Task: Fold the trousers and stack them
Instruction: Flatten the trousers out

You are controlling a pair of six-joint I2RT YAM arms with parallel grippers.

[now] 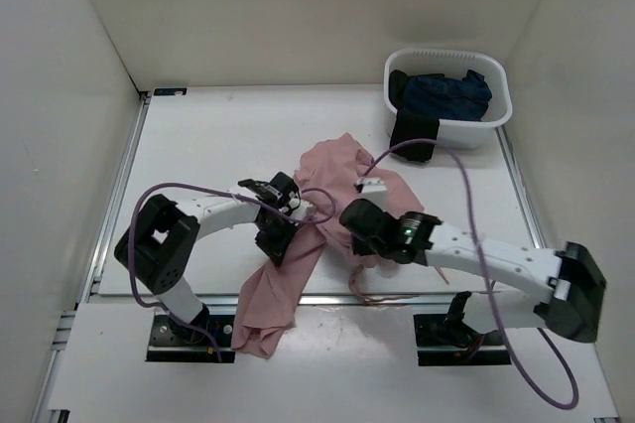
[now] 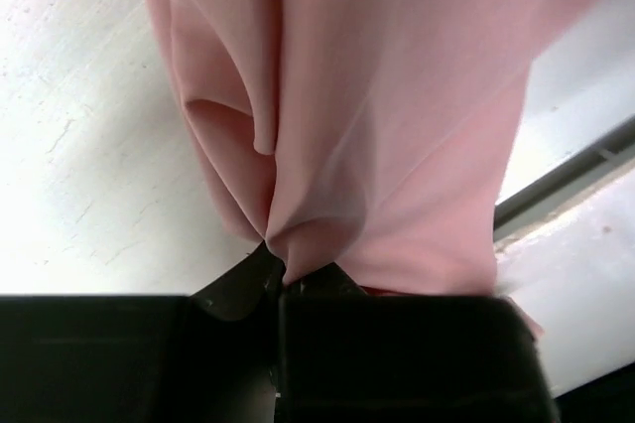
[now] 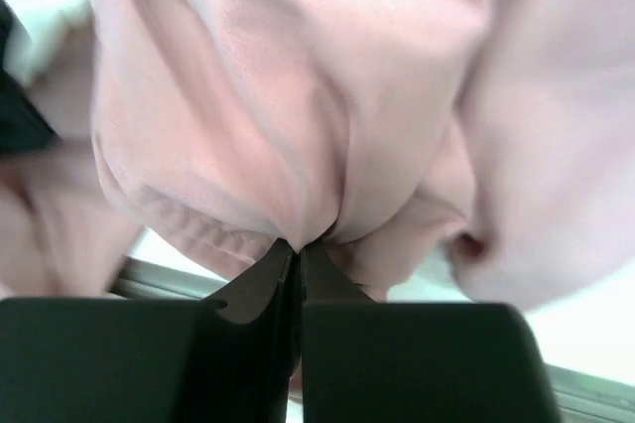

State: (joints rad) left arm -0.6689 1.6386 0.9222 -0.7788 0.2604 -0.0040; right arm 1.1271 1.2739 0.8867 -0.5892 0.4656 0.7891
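**Q:** Where are the pink trousers (image 1: pixel 332 170), and what has hold of them?

**A:** They lie crumpled on the white table (image 1: pixel 218 135), on the side of the white basket (image 1: pixel 498 113) that faces the arms. They are near the basket but apart from it. One leg trails farthest from the basket and hangs over the table's front edge. Both arms grip the cloth. The left pincer (image 2: pixel 283 279) is closed tight on a pinched ridge of fabric, with its two black tips meeting. The right pincer (image 3: pixel 299 247) is clamped the same way on another bunch, at a point closer to the basket than the left one.

**Q:** Why two pinches so close together?

**A:** It looks like the start of spreading. The garment is a heap with no fold made, and holding two points would let the arms pull it flat or lift it to hang straight. The pinches take thin ridges of cloth, so only a layer or two is likely caught. That may mean the legs come apart unevenly.

**Q:** What is in the basket?

**A:** Dark blue clothing (image 1: pixel 446 93) is piled inside, and a black piece drapes over its wall. These are probably further garments waiting their turn.
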